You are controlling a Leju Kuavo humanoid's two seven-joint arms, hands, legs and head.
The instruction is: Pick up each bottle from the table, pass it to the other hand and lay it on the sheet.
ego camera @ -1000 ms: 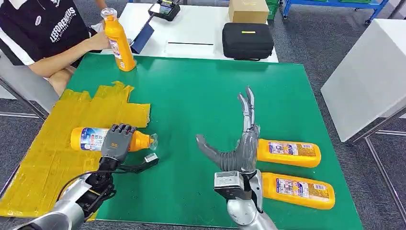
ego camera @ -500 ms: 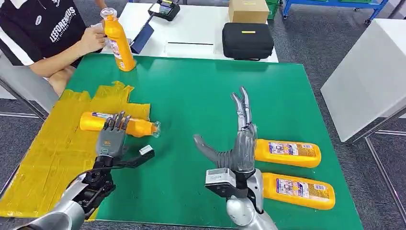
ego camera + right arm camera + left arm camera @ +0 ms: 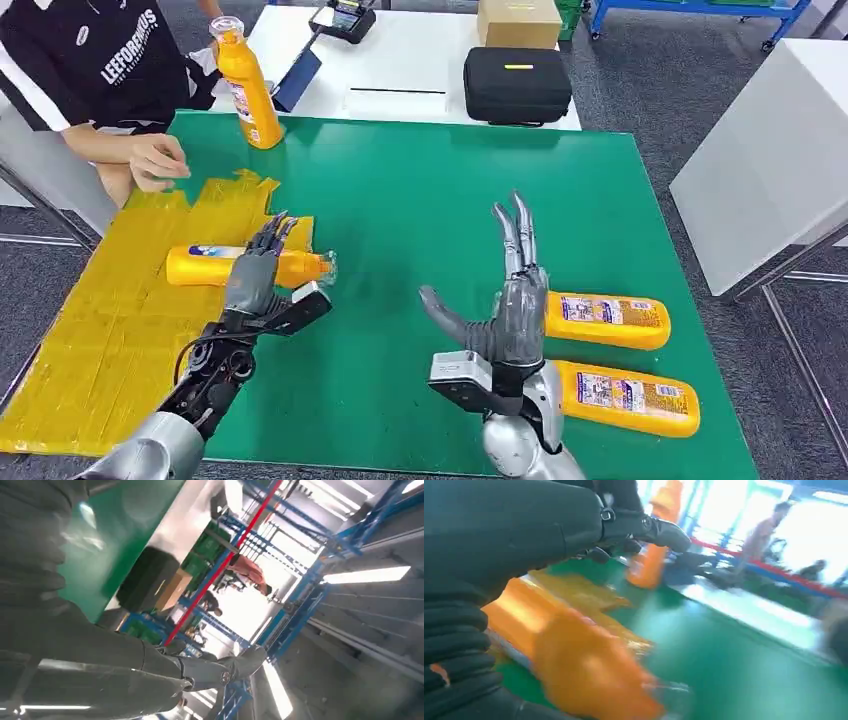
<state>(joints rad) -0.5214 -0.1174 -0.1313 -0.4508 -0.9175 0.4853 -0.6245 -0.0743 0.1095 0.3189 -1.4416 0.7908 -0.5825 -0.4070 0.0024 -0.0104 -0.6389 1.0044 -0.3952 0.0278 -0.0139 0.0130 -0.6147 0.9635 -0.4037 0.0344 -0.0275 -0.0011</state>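
Left hand [image 3: 258,278] now lifted off the bottle [image 3: 215,266], fingers spread, holding nothing. Bottle lying on the sheet [image 3: 110,310], slightly further in than a second ago. Right hand [image 3: 512,300] open and empty, just beside two bottles [image 3: 607,320] waiting on the table [image 3: 420,200]. Looks like one delivery finished.

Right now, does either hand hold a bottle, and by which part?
No. The left hand is open above the bottle lying on the sheet; the right hand is open.

Even overhead light, wrist views blurring
Head view is staying sharp; beyond both hands, bright windows are glaring and motion blur is smearing everything.
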